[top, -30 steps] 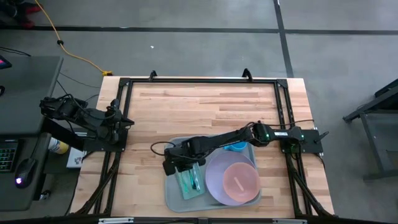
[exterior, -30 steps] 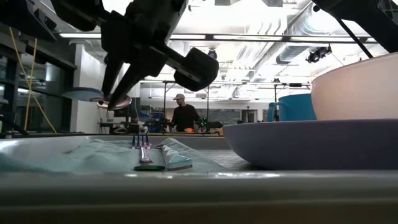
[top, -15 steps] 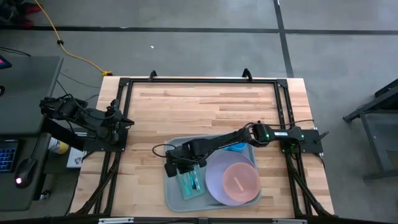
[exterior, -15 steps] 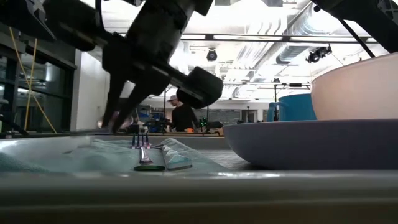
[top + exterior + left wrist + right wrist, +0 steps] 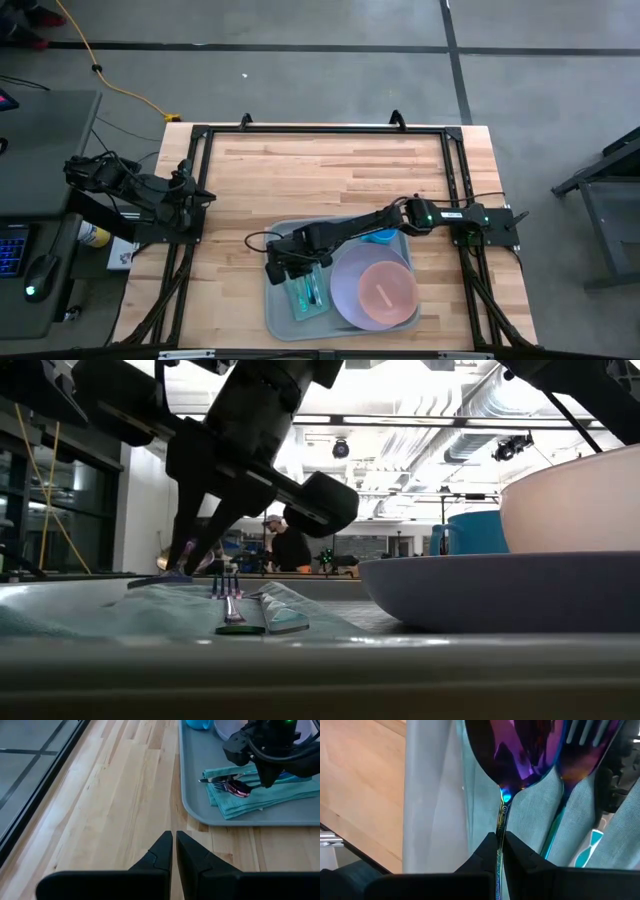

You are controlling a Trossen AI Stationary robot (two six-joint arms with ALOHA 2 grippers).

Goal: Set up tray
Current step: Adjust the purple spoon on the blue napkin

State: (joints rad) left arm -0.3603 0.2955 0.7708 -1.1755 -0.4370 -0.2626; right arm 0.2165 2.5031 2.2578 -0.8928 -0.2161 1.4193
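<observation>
High view: the tray (image 5: 275, 318) sits lower centre of frame. The right gripper (image 5: 297, 268), arm stretched across it, is clamped on a spoon (image 5: 520, 750) low over the teal napkin (image 5: 260, 795) (beside the fork (image 5: 582, 740)). Likely next: lower, release. The left gripper (image 5: 173, 842) waits at mid-left, fingers nearly together and empty.
</observation>
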